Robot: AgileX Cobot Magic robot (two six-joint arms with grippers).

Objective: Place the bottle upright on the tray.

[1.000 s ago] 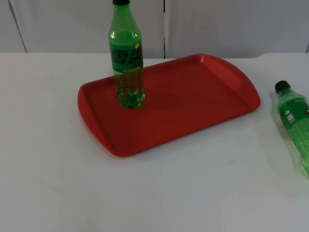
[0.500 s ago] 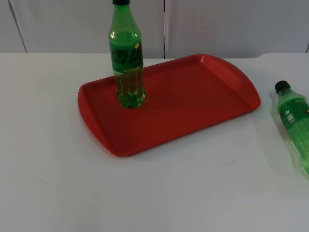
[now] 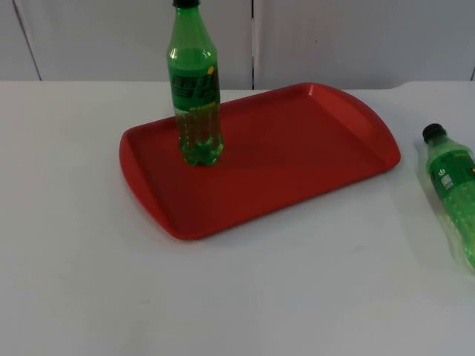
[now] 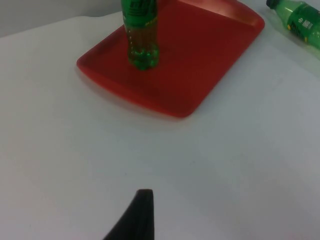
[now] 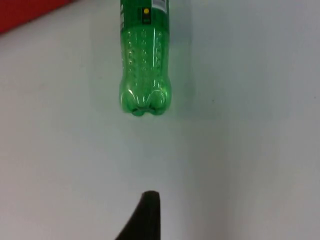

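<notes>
bottle (image 3: pixel 194 89) stands upright on the tray (image 3: pixel 297 159) exactly as a second ago, nothing having moved, while a second bottle (image 5: pixel 145 60) lies ahead of the right gripper, which is empty, though whether it is open or closed i cannot tell.

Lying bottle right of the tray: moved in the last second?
No. In the top view the lying bottle keeps the same gap to the red tray, cap toward the wall, on the white table. The upright bottle is unchanged too.

left fingertip (image 4: pixel 137 212): black, curved, tapering to a blunt tip
right fingertip (image 5: pixel 147 212): black, same curved shape
</notes>
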